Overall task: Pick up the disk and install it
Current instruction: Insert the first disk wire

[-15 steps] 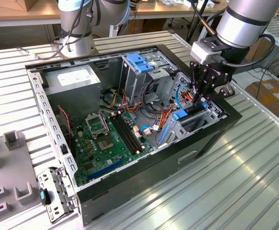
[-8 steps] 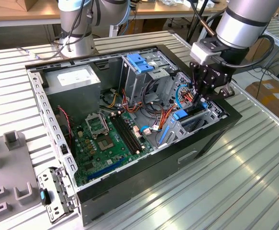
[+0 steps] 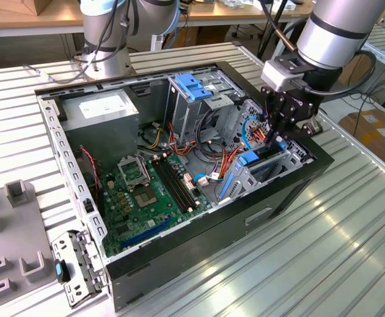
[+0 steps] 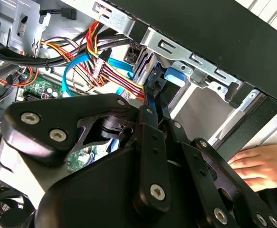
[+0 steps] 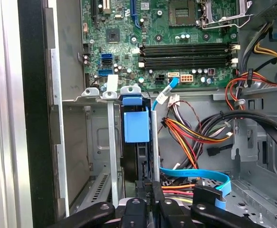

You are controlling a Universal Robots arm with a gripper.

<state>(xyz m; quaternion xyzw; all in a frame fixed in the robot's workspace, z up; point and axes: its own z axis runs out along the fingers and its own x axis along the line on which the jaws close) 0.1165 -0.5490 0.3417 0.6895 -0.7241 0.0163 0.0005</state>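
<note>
Disk (image 5: pixel 137 127): one, upright in drive bay slot; hand (image 5: pixel 150 199) clenched on its edge.

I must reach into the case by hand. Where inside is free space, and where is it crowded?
Free: the empty bay slot beside the disk, toward the case wall. Crowded: the cable bundle on the disk's other side, and around the gripper.
</note>
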